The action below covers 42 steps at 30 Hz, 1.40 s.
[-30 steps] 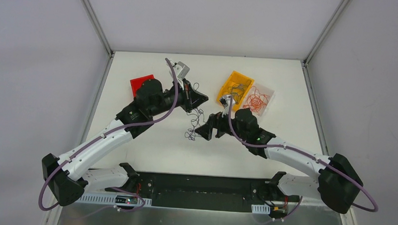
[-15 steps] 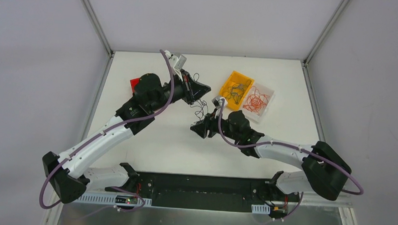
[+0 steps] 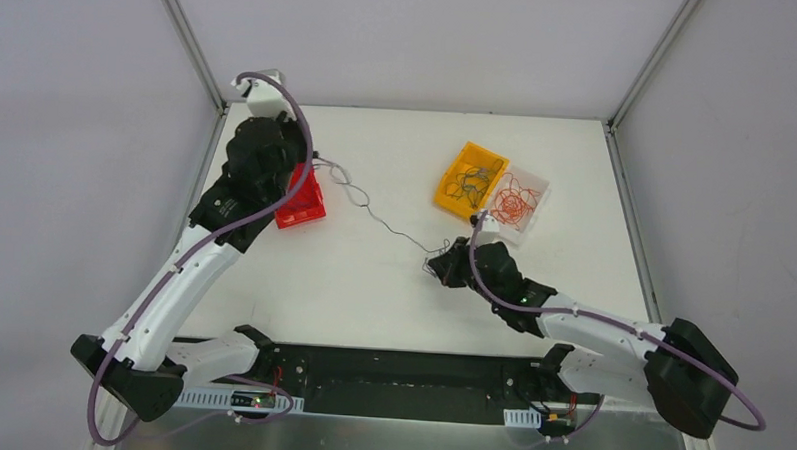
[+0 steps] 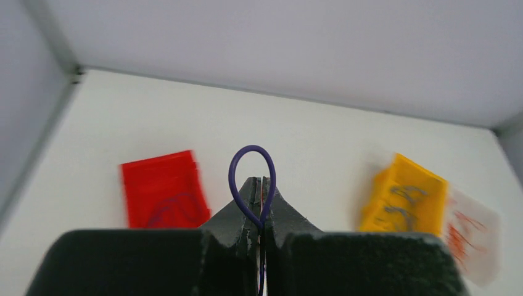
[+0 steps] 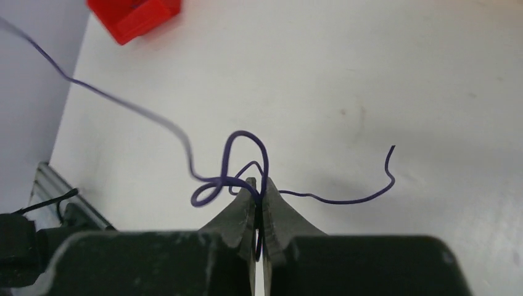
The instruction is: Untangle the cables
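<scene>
Cables (image 3: 375,213) in three spots on the white table (image 3: 352,293). Reaching over it from the near edge: the left arm (image 3: 188,268), bent toward the far left corner, and the right arm (image 3: 571,316), lying low toward the middle. Beside the left arm's wrist, a red bin (image 3: 305,208) with a few bluish strands inside (blurred in the wrist view). Right of centre at the far side, an orange bin (image 3: 446,192) of dark curly wires, just beside a clear tray (image 3: 541,185) of orange-red ones. Strung between the two grippers, one thin purple wire (image 5: 245,132), wavy rather than straight. Pinched in the left gripper (image 4: 261,180), jaws pressed together, a small loop (image 4: 251,148) of that wire poking out past the tips. Clamped likewise in the right gripper (image 5: 258,183), jaws tight together on a tangled curl, with a short loose tail (image 5: 345,201) trailing off to its right.
</scene>
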Each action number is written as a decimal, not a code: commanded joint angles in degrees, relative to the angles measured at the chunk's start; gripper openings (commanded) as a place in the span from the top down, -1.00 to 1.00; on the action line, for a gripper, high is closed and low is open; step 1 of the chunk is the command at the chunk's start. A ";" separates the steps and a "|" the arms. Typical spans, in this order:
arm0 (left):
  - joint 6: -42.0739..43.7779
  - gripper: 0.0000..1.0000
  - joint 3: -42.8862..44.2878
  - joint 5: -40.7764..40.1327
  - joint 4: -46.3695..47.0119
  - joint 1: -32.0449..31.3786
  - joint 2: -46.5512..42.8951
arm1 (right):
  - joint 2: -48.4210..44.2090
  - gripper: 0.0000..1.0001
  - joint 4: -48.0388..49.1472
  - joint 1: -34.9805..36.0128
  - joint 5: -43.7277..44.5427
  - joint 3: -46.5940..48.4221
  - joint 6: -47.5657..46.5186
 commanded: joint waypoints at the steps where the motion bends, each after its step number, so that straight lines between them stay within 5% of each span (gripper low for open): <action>1: 7.70 1.00 1.60 -15.43 -2.98 6.17 -2.25 | -8.78 1.00 -16.69 -1.56 11.35 -2.61 6.93; 8: 6.12 1.00 0.10 -11.42 -3.12 9.18 -1.12 | -17.47 1.00 -23.93 -4.40 12.07 -1.31 5.44; 28: 4.03 1.00 -5.06 -5.72 7.08 17.52 9.81 | -19.07 1.00 -29.30 -4.45 6.18 6.58 -0.19; 37: -3.28 1.00 -7.65 3.00 16.03 25.31 25.60 | -17.88 1.00 -30.99 -4.46 5.27 10.18 -1.82; 42: -4.63 1.00 -4.18 -3.94 12.47 25.93 34.24 | -16.77 1.00 -31.30 -4.46 4.57 11.74 -1.92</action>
